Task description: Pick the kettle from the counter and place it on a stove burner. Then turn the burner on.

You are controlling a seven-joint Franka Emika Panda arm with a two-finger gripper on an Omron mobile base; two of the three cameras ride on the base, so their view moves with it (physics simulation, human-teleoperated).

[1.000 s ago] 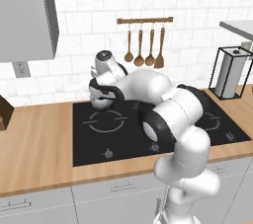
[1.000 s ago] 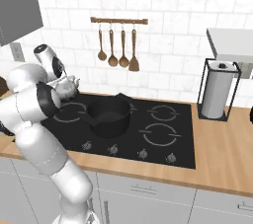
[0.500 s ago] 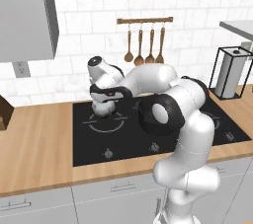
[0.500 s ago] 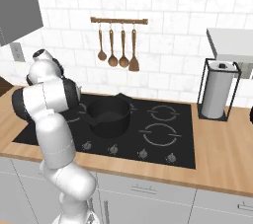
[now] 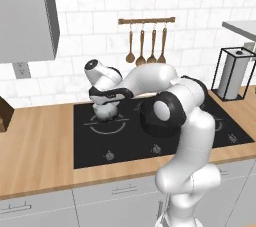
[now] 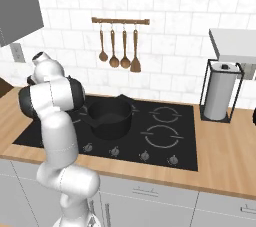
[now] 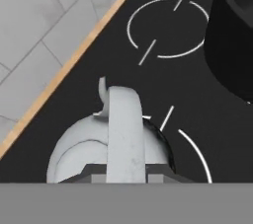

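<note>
The small silver-grey kettle is inside the wide white ring of the left stove burner, low over the black glass. I cannot tell whether it touches the glass. My gripper reaches down from above and is shut on the arched handle. In the hand view the kettle lies just ahead of my gripper, with dark fingers pressed against both sides of the handle. The burner ring curves round its right side. The wooden counter frames the cooktop. In the right base view my arm hides the kettle.
A large black pot stands on the cooktop right of the kettle, and also shows in the hand view as the pot. A smaller ring lies beyond the kettle. A paper towel holder stands at the right, and utensils hang on the wall.
The hand has come down a little with the kettle onto the left burner ring. The arm's elbow has swung and straightened behind it.
</note>
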